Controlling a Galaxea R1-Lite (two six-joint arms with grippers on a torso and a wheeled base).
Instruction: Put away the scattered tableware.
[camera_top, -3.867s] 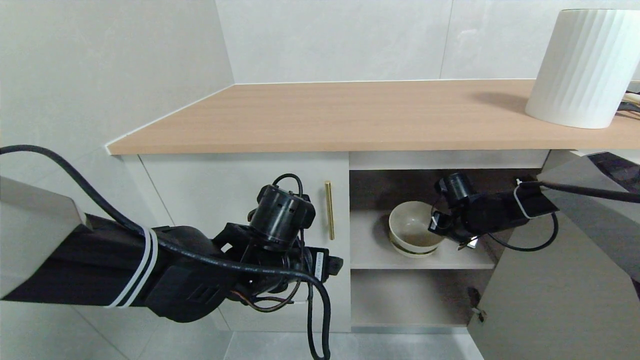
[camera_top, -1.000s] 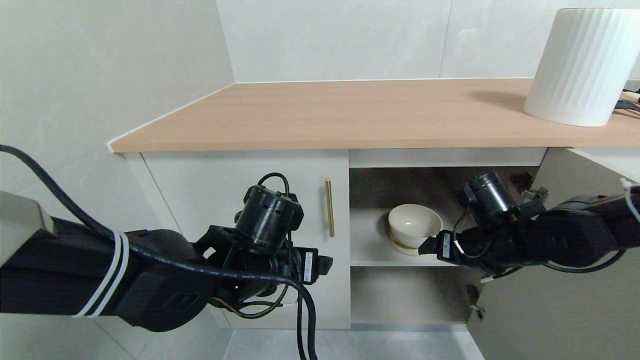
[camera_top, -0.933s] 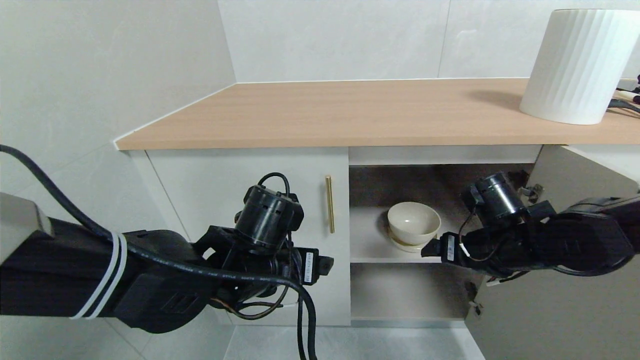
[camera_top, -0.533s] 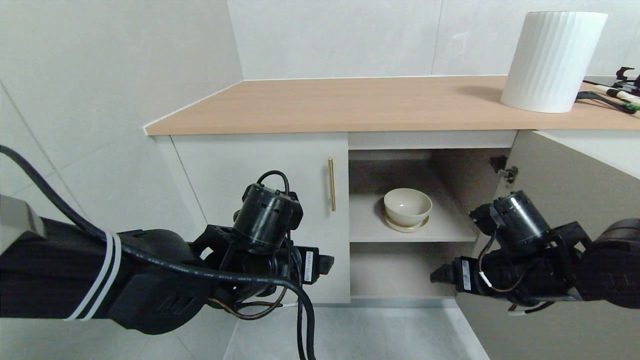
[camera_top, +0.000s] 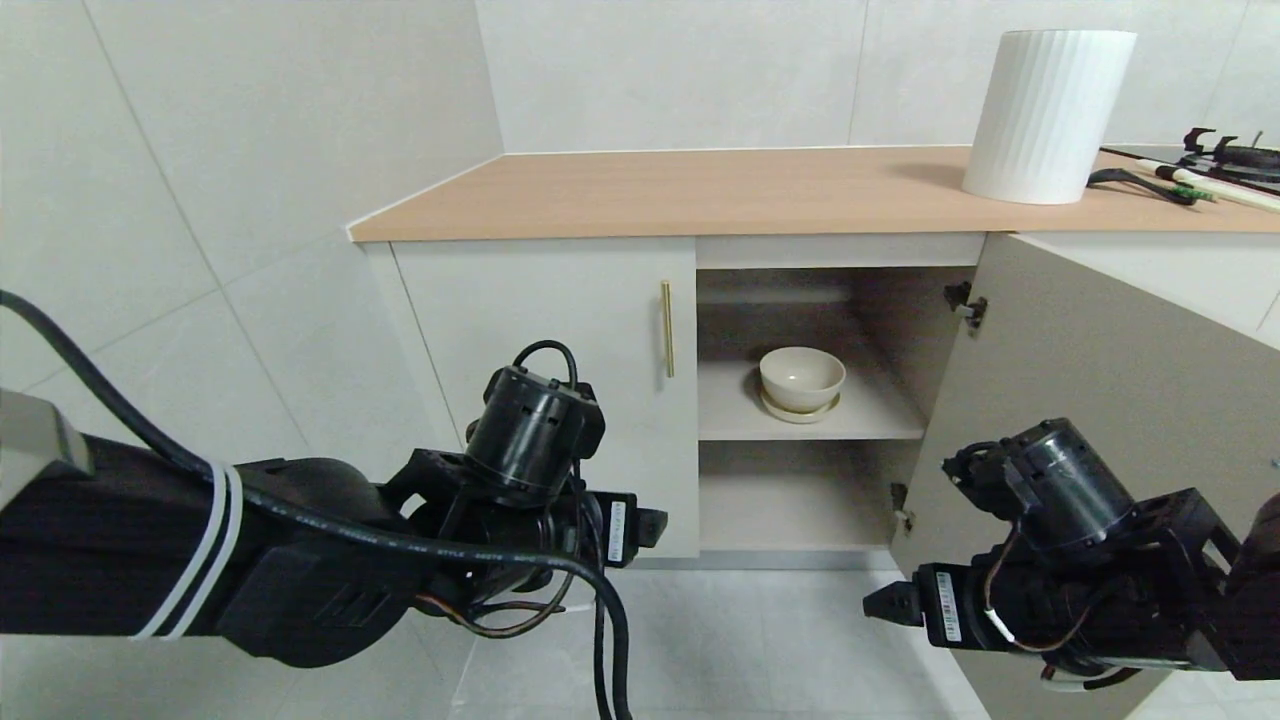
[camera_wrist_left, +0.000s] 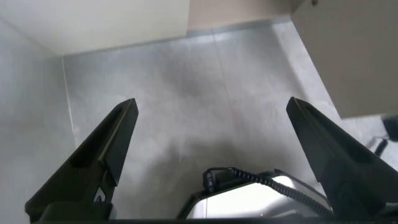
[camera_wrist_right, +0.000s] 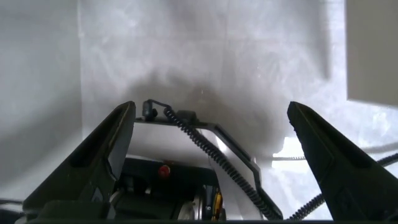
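A cream bowl (camera_top: 802, 376) stands upright on a small plate (camera_top: 797, 410) on the upper shelf (camera_top: 870, 420) of the open cabinet. My right gripper (camera_top: 882, 606) hangs in front of the cabinet's open door (camera_top: 1090, 380), well short of the bowl. In the right wrist view the right gripper (camera_wrist_right: 211, 149) is open, with nothing between its fingers and floor beneath. My left gripper (camera_top: 648, 524) sits before the closed left door (camera_top: 560, 380). In the left wrist view the left gripper (camera_wrist_left: 211, 149) is open and empty above the grey floor.
A tall white ribbed cylinder (camera_top: 1046, 115) stands on the wooden counter (camera_top: 700, 190), with utensils (camera_top: 1190, 178) at the far right. The closed door carries a brass handle (camera_top: 666, 328). The lower shelf (camera_top: 790, 510) is bare. Tiled wall runs along the left.
The camera has pulled back from the cabinet. My right gripper has come out of the upper shelf, away from the bowl, and risen a little. The bowl stays on its plate.
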